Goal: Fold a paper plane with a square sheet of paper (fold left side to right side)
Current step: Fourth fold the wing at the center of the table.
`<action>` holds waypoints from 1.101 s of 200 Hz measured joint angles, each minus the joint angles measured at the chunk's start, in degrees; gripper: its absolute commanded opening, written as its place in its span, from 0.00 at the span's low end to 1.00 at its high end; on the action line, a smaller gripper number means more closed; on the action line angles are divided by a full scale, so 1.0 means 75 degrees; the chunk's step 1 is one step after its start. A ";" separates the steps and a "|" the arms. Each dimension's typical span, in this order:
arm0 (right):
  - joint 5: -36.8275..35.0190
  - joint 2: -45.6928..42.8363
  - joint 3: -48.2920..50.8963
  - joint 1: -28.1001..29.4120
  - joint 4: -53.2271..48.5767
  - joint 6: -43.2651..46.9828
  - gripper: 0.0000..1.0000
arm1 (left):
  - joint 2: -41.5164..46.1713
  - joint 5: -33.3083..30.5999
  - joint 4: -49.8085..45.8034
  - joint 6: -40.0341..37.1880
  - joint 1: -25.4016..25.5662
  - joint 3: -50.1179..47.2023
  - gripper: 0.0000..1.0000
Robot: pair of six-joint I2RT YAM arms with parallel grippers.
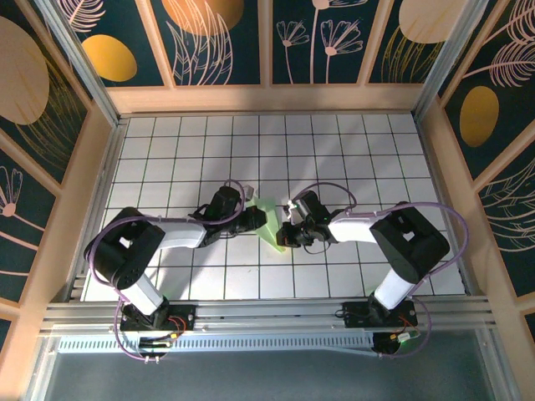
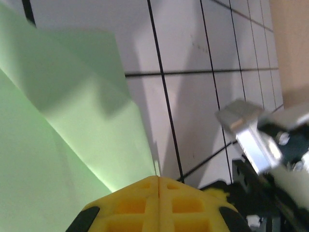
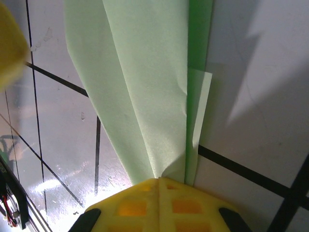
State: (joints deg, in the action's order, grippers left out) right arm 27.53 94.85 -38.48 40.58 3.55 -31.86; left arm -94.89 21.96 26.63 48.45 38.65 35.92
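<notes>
Paper plane (image 1: 276, 236), pale green and only partly folded, at the middle of the desk (image 1: 376, 159), between the two arms. Reaches from just in front of the left gripper (image 1: 255, 219) to just beside the right gripper (image 1: 289, 232), slanting from the far left to the near right. Does not lie flat on the white tiles: stands partly raised and throws a shadow on them in the left wrist view.

Left gripper (image 2: 158, 180): yellow fingertips pressed together, no gap between. Meets the paper plane (image 2: 72, 125) at its left side, with a thin edge of paper running into the seam, apparently pinched there. Spreads up and to the left from that point, with one diagonal crease across.

Right gripper (image 3: 158, 180): fully closed as well, fingertips touching. Holds the paper plane (image 3: 145, 82) at the meeting point of several long folds, right at the seam. Widens away from the fingertips in narrow layered flaps, with a small extra flap on the right side, above a black grid line.

Purple cables (image 1: 104, 238) looping along both arms. Wooden frame with dark floral panels (image 1: 226, 33) around the desk on three sides.
</notes>
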 measured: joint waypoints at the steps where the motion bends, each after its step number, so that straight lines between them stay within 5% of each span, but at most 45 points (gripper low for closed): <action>1: 0.0003 0.0003 0.0000 0.0000 0.0006 0.0000 0.00 | -0.0003 0.0009 0.0015 0.0012 0.0009 -0.0012 0.00; 109: 0.0079 0.0093 -0.0015 -0.0003 0.0111 0.0055 0.00 | -0.1052 0.0262 0.0991 0.0731 0.0449 -0.0090 0.00; 220: 0.0076 0.0149 -0.0070 0.0000 0.0079 0.0201 0.00 | -0.1279 -0.0210 0.0093 0.0752 0.0446 0.0522 0.00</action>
State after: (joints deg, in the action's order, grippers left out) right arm 28.10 95.96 -39.00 40.58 4.14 -30.35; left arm -104.49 20.38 27.33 54.08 42.00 39.83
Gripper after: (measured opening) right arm 0.051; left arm 0.048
